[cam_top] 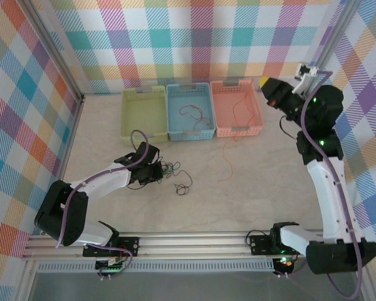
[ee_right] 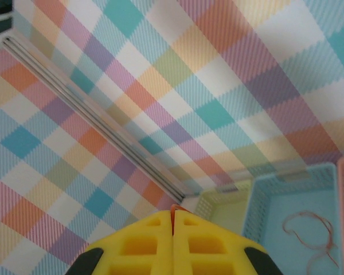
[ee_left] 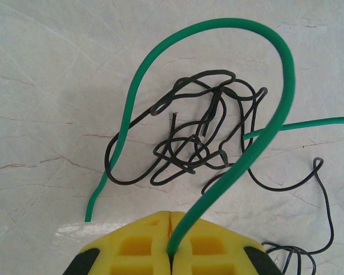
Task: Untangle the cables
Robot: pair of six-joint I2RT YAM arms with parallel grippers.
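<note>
My left gripper [ee_left: 171, 222] is clamped shut on the green cable [ee_left: 288, 80], which arches forward over the black tangle [ee_left: 200, 137] lying on the table [ee_left: 46, 86] just ahead. My right gripper [ee_right: 173, 220] is closed, raised near the pink basket.

Smooth glossy green cable [ee_left: 223, 22]; thin matt black wires [ee_left: 195, 143]; marble-look tabletop [ee_left: 57, 86], perhaps laminate; 3 perforated plastic baskets [cam_top: 178, 100]
</note>
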